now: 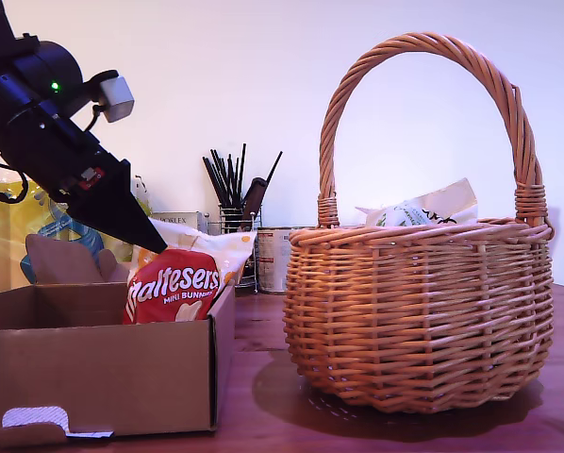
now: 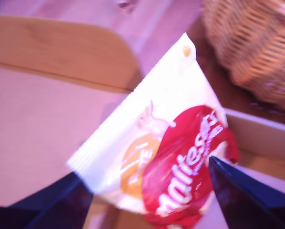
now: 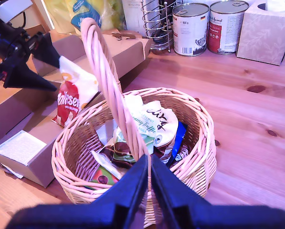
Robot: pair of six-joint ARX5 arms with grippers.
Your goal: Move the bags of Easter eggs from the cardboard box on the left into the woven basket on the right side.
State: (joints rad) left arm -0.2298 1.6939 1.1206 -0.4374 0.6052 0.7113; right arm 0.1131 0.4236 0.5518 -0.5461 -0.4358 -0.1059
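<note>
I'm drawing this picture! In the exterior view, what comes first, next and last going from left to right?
Cardboard box → Maltesers bag, pinched by my first gripper → pot of black utensils → tin → woven basket.

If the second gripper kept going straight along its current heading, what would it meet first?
Probably the woven basket: my second gripper, jaws closed, points at the handle base, with the bags inside beyond. Depth is uncertain.

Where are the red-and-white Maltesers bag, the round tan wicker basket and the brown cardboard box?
Red-and-white Maltesers bag [image 1: 174,288], exterior view, on its red lettered front.
Round tan wicker basket [image 1: 419,311], exterior view, on its woven side wall.
Brown cardboard box [image 1: 93,377], exterior view, on its near side panel.
</note>
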